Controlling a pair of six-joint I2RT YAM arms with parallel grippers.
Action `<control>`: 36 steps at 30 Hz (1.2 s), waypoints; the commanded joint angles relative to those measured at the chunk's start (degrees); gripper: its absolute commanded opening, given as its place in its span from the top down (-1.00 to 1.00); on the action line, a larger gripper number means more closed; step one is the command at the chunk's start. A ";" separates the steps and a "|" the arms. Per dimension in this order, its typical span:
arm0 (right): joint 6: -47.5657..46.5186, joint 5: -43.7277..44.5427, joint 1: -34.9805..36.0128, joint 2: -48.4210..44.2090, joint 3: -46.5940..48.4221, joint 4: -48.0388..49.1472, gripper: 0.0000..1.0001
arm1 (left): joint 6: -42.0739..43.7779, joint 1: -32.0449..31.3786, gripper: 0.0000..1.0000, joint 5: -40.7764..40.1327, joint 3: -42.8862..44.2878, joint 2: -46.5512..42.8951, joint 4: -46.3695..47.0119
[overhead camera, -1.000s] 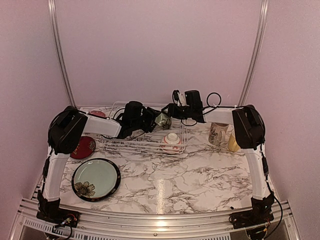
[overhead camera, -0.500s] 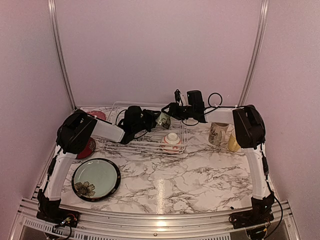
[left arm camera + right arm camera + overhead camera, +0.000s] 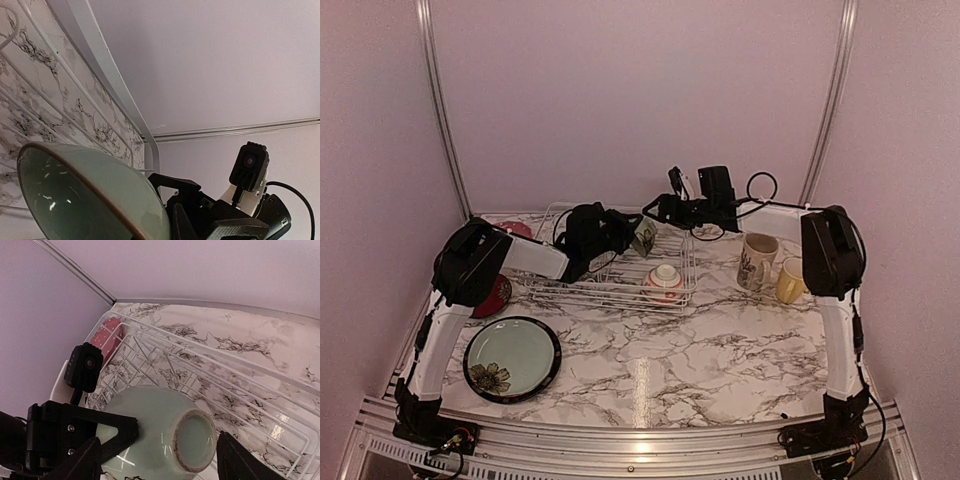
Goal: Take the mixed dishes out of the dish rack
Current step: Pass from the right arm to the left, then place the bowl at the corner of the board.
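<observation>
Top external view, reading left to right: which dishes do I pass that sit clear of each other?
pale green flowered plate → red-white patterned bowl → cream mug → yellow mug. The small dark-red plate is left out because it overlaps the green plate's span.

Green bowl (image 3: 75, 200), lower part off-frame

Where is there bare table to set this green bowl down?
Widest bare stretch of table: in front of the dish rack, between the green flowered plate and the right arm. Crowded: left edge by the dark-red plate, and the right back with the cream mug and yellow mug.
</observation>
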 commanded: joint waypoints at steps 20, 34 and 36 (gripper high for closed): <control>-10.40 12.98 -0.68 -43.48 -27.09 -1.30 -0.72 | 46.44 -10.08 1.00 -5.00 -0.21 -37.81 -59.71; -18.98 28.20 -0.62 -58.77 -36.38 -5.51 -0.91 | 49.63 -33.53 1.00 -35.99 -2.73 -43.82 -94.32; -19.65 29.51 -0.67 -60.06 -37.21 -5.70 -0.94 | 48.64 -36.63 1.00 -39.76 -0.46 -40.05 -100.17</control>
